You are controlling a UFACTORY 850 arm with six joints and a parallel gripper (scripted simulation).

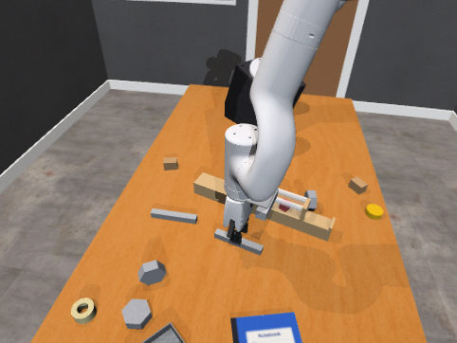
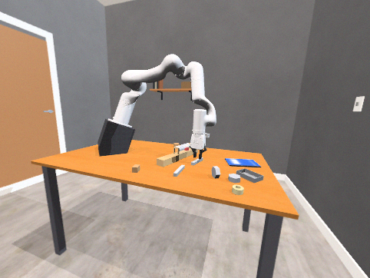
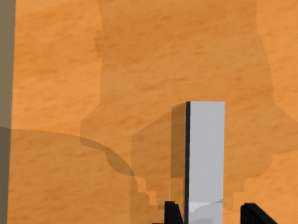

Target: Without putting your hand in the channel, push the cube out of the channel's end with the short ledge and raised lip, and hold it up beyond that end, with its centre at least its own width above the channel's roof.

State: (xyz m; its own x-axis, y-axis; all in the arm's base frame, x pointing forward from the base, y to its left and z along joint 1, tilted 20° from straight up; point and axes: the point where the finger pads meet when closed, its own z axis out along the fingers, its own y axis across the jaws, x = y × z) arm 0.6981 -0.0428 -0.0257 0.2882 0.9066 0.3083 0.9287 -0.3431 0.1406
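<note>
top view: arm reaches down over the table, gripper lowered onto the nearer grey bar, fingers straddling it near its middle. the bar's long axis runs left to right across this view, roughly parallel with the wooden channel lying just beyond it. the red cube sits inside the channel under the clear roof, right of the wrist, well away from the fingers. a second grey bar lies apart to the left. exterior view: gripper hangs vertical, fingertips down at table level beside the channel; bar directly under it; too small to read contact. wrist view: bar runs straight away from the camera, its middle between the two dark fingertips; the fingers stand part open, spread wider than the bar, gap visible on the right side, so nothing gripped yet by my reading. judgement: the closing grasp depends on fingers squeezing across the bar's short width; bar sits nearer the left finger.
</note>
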